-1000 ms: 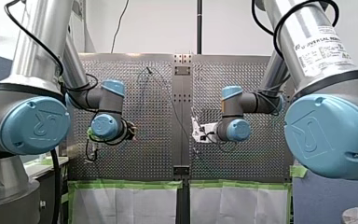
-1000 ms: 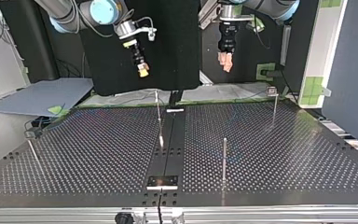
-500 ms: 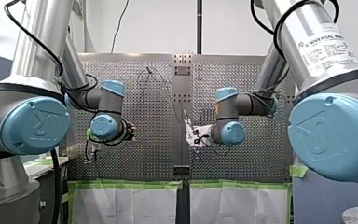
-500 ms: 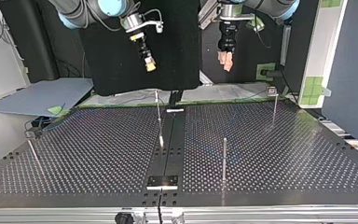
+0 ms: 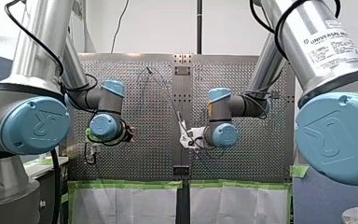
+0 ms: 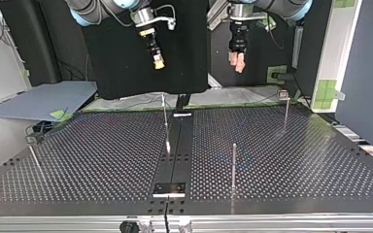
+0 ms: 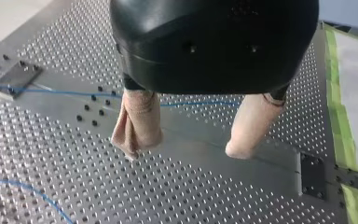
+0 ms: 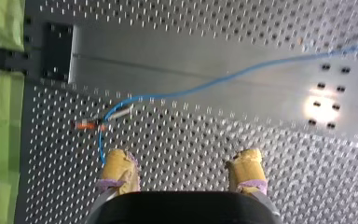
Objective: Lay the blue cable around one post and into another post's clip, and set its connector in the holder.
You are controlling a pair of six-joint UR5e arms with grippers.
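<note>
Both open, nothing held: my right claw [image 8: 182, 156], my left claw [image 7: 185, 150].
Yellow pads [image 8: 116, 163] hang over the table [image 8: 261, 28]; the blue cable [image 8: 214, 81] lies on it just ahead, its connector [image 8: 120, 111] near one pad.

Here's the blue cable [image 8: 242, 72] running over the silver, hole-dotted counter [image 8: 205, 158], white-and-orange connector [image 8: 116, 113] at its end, yellow pads [image 8: 119, 168] on my right gripper [image 8: 182, 161], beige pads [image 7: 137, 121] under my left gripper's [image 7: 186, 147] black body, green tape [image 8: 7, 140] along the counter's edge.
</note>
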